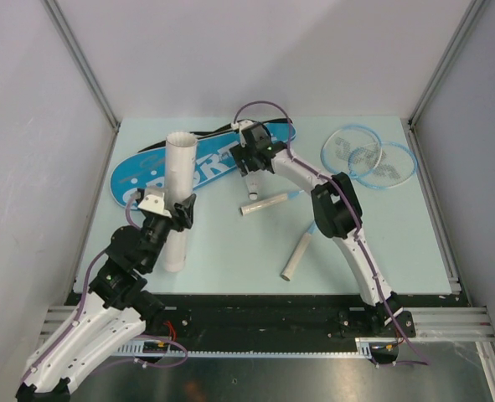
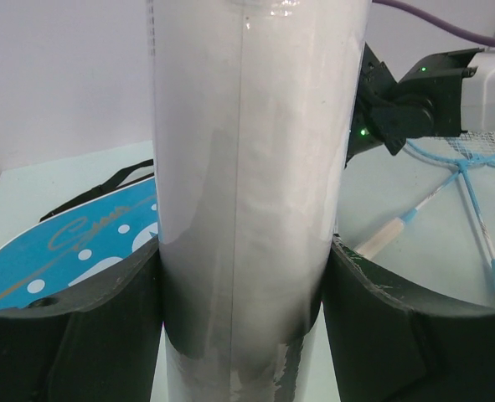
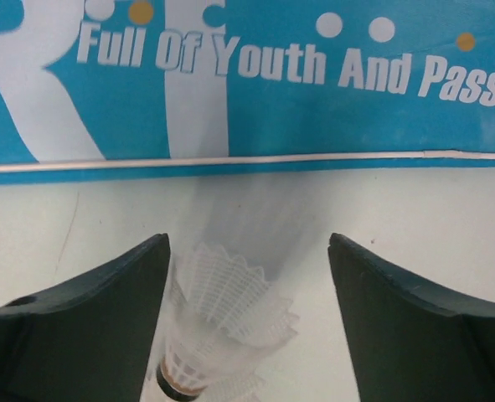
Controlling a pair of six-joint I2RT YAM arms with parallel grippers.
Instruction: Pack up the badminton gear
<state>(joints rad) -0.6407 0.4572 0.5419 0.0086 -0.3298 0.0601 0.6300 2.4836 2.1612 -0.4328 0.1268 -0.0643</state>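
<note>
We grip the tube [image 2: 247, 167] with our left fingers [image 2: 63, 335], but our open right fingers [image 3: 79, 318] may knock the shuttle [image 3: 222, 327] over.

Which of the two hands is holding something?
The left hand, clamped on the white tube; the right hand hangs open around a shuttlecock.

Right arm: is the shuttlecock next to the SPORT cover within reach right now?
Likely yes. The right gripper hangs open with the shuttlecock between its fingers, nothing in the way; the blue cover lies just beyond.
</note>
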